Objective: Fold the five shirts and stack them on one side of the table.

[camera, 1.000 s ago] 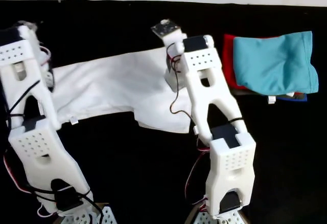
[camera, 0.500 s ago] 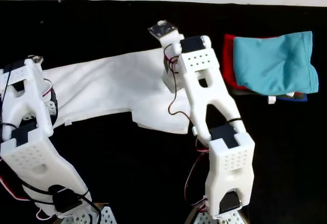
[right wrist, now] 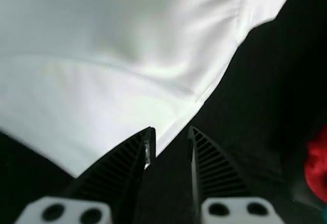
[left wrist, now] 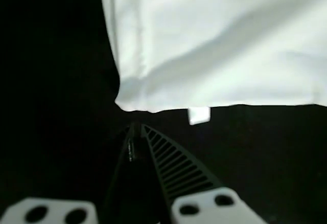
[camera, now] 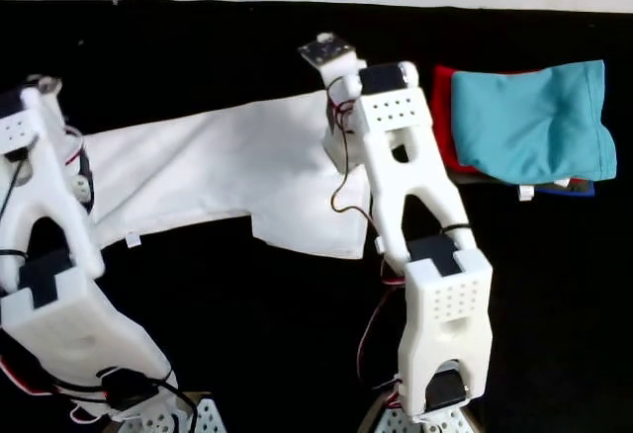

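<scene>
Cloth right across the middle: the white shirt [camera: 218, 171] lies spread flat on the black surface [camera: 247, 334], reaching from the left arm over to the right arm. Left hand [left wrist: 137, 128] sits low just off the shirt's corner, fingers pinched almost together and gripping nothing, with a small white tag [left wrist: 199, 115] at the hem just ahead of it. Right hand [right wrist: 169, 132] hangs over the shirt's opposite edge, fingers parted and empty, one over white fabric, the other over bare black. Over at the right side of the surface, the stack: teal shirt [camera: 529, 122] on top, red shirt [camera: 442, 107] peeking out beneath, a blue shirt [camera: 584, 189] edge showing at the bottom
</scene>
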Motion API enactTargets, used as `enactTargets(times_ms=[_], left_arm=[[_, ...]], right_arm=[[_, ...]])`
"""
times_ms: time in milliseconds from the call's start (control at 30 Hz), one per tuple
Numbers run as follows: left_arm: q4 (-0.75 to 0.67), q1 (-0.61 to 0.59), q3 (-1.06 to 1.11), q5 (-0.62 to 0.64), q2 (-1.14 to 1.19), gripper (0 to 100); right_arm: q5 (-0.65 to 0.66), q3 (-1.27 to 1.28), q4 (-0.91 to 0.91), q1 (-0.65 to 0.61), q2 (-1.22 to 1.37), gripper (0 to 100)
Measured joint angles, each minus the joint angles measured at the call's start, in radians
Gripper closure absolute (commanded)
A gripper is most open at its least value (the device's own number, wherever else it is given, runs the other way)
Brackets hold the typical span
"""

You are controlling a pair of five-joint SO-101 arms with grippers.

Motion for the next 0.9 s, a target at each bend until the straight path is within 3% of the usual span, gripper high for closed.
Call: enactTargets(times_ms=[100,267,467,633,900], left_arm=[[-0.026,0.035,-0.003,0.04,-0.012,97],[-0.152,0.074,0.005,0.209,0.057,97],[-0.192,0.081,0.0,0.414,0.201,97],[-0.229,0.081,-0.015,0.488,0.296,97],[-0.235,0.097,-0.038,0.505,0.338,97]], right_arm=[[0.0,-0.005,0.094,-0.064,-0.017,89.2],[0.003,-0.005,0.127,-0.147,-0.06,88.9],[0.127,0.18,0.127,-0.249,-0.103,88.5],[0.245,0.358,0.127,-0.288,-0.107,76.1],[0.311,0.448,0.04,-0.288,-0.107,76.8]])
